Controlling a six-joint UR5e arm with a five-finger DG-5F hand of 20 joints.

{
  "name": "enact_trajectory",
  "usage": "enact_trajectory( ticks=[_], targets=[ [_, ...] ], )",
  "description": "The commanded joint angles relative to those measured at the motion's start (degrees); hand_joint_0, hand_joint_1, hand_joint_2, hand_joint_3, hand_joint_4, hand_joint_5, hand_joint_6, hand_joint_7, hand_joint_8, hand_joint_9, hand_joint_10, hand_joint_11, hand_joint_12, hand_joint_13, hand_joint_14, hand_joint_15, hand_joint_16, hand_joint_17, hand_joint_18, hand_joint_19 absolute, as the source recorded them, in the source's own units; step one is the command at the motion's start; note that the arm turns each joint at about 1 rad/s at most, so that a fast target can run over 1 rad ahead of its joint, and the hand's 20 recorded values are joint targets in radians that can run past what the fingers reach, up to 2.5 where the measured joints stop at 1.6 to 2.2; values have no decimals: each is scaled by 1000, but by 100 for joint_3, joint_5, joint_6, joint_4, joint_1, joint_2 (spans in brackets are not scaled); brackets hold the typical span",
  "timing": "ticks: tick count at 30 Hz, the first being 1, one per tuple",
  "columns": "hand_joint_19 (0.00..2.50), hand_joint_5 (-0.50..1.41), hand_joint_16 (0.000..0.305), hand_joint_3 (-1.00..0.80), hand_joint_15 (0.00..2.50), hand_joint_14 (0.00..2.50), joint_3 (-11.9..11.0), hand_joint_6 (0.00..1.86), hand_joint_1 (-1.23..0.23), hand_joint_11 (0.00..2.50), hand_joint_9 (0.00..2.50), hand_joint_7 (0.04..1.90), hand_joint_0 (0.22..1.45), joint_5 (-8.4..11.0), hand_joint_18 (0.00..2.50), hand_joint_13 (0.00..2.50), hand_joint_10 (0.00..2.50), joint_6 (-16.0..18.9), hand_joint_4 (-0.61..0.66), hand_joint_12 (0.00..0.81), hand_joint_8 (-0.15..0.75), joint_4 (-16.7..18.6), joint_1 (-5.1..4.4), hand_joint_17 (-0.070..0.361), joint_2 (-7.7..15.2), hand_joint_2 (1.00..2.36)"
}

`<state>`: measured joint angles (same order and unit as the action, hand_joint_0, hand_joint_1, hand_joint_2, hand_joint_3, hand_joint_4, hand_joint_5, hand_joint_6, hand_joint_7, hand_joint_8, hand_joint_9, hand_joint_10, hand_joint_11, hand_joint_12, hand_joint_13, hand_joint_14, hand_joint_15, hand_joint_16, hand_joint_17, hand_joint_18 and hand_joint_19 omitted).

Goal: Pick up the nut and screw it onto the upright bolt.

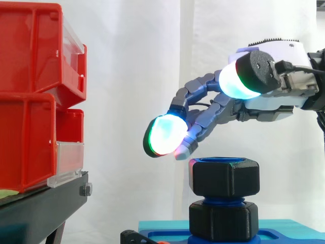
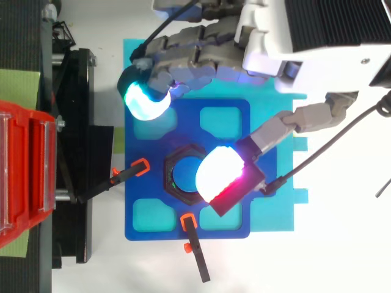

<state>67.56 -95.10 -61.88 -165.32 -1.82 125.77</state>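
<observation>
The robot hand (image 1: 216, 114) hovers just above the nut (image 1: 225, 179), fingers relaxed and holding nothing. The nut sits threaded on the upright bolt (image 1: 223, 199), with a gap beneath it. Seemingly only further tightening remains.

No legible text, label, number or sign on any surface here.
</observation>
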Motion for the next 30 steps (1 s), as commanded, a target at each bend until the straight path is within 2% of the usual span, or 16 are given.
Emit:
enact_trajectory(
  ticks=[1,4,13,15,21,26,30],
  targets=[
    [0,-176,36,-500,0,0,-6,501,-370,0,595,632,466,35,12,339,0,-8,161,316,247,9,-108,80,1,1000],
    [0,-183,38,-500,0,0,-6,501,-365,0,538,616,462,53,0,282,0,-8,155,324,243,26,-204,85,1,1000],
    [0,-216,42,-500,0,0,-6,500,-360,0,277,550,450,158,0,91,0,-8,98,334,211,0,-363,95,1,1000],
    [0,-233,44,-500,0,0,-6,500,-337,0,183,544,443,167,0,3,0,-8,83,336,198,-26,-371,99,9,1000],
    [0,-265,48,-500,0,0,-6,500,-311,0,0,501,430,246,0,0,0,-8,28,333,158,-141,-433,108,9,1000],
    [0,-273,49,-500,0,0,2,500,-311,0,0,500,426,246,0,0,0,1,21,328,152,-176,-433,111,1,1000],
    [0,-272,50,-500,0,0,161,500,-310,0,0,500,426,228,0,0,0,10,28,328,155,-141,-433,112,1,1000]
  ],
)
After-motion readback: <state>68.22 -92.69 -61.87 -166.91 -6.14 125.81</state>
